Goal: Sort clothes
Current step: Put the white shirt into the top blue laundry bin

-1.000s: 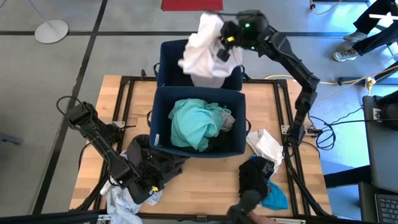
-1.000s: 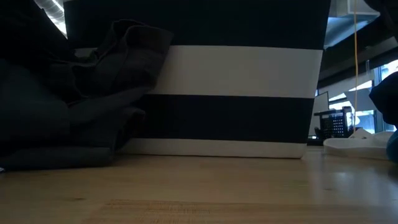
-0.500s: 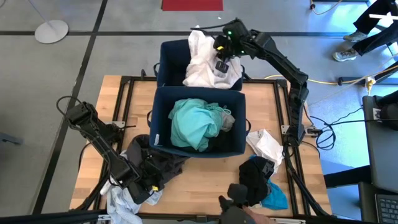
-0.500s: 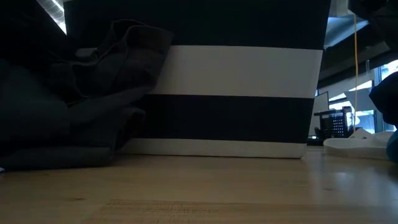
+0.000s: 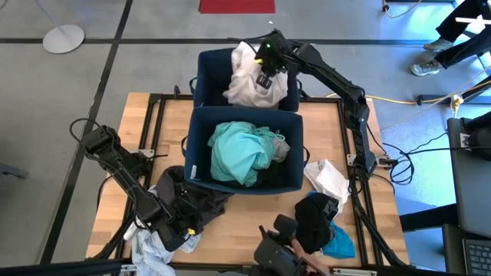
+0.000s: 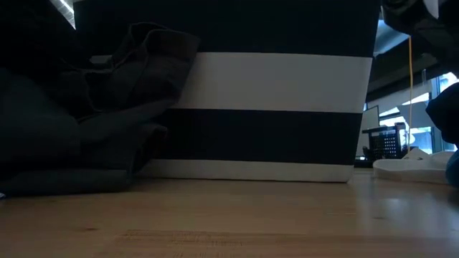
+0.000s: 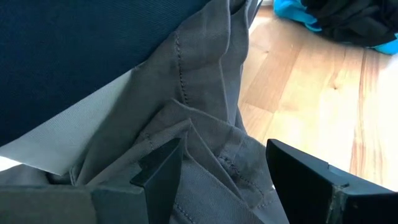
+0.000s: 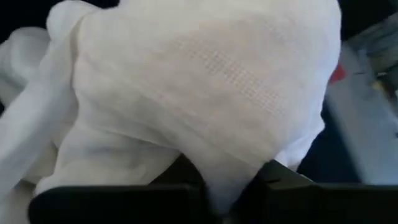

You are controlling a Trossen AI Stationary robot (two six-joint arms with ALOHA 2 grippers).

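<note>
My right gripper [image 5: 267,60] is over the far navy bin [image 5: 205,73], shut on a white garment [image 5: 247,77] that lies heaped in that bin. My left gripper [image 5: 182,224] is low at the table's near left, open. Its two fingers stand on either side of folds of a dark grey garment [image 7: 205,124] that lies against the near bin's wall [image 7: 74,50]. I cannot tell whether they touch it. The near bin [image 5: 295,180] holds a turquoise garment [image 5: 239,153]. My right gripper pinches a bunched fold of the white garment [image 8: 230,168] between its two fingers, coming from above and the far right. How many layers it holds is hidden by the cloth. The rest of the garment rests slack on the heap in the far bin.
On the table's right lie a white garment [image 5: 328,180], a black one [image 5: 313,216] and a teal-blue one [image 5: 339,242]. Another white piece [image 5: 149,249] lies at the near left. A dark shape [image 5: 276,247] shows at the near edge. The low view shows the striped bin wall [image 6: 272,115].
My right gripper has gone down and toward the table's left, over the far bin, still shut on the white garment. The garment hung spread above the bin a second ago and has now sunk into it in a heap. The dark shape at the near edge has shifted left.
</note>
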